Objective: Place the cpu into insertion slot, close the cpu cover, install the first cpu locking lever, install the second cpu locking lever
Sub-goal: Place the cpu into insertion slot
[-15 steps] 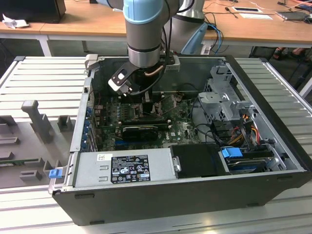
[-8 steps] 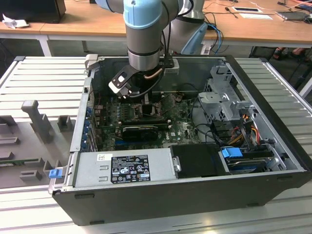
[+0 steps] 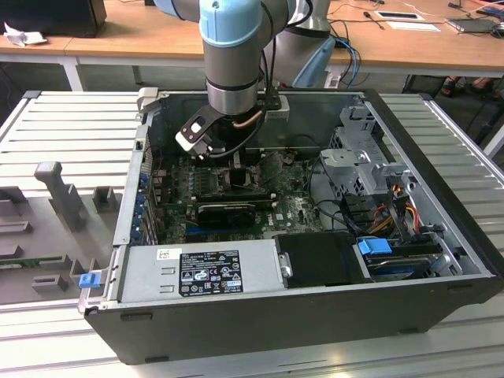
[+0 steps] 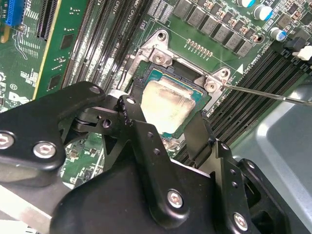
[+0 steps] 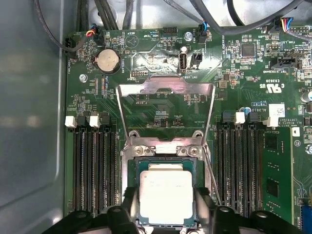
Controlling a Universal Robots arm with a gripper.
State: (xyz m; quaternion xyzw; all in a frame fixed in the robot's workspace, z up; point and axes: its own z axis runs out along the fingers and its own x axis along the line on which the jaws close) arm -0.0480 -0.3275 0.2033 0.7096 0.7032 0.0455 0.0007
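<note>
My gripper (image 5: 166, 204) is down low over the board, straddling the chip (image 5: 165, 187). I cannot tell whether I am clamped on the chip's edges or have let go of it. The chip lies directly beneath me in the socket (image 5: 132, 170), and as far as I can judge it sits flat and square to the rim. Just beyond me the cover (image 5: 165, 88) stands open on its hinge, not yet lowered. A thin locking lever (image 5: 211, 173) runs close along one side of me, not latched. Memory slots (image 5: 95, 170) flank the socket on both sides, with the green board (image 5: 253, 73) around them, all inside the open computer case (image 3: 276, 331) that my arm (image 3: 232, 47) reaches down into. The main risk, I think, is the chip. If I lift away while dragging on an edge, it could tilt or ride up out of its seat, and a cover shut on a crooked chip would bend the contacts under it. The lever is near enough to me that a careless sideways move might snag it.
</note>
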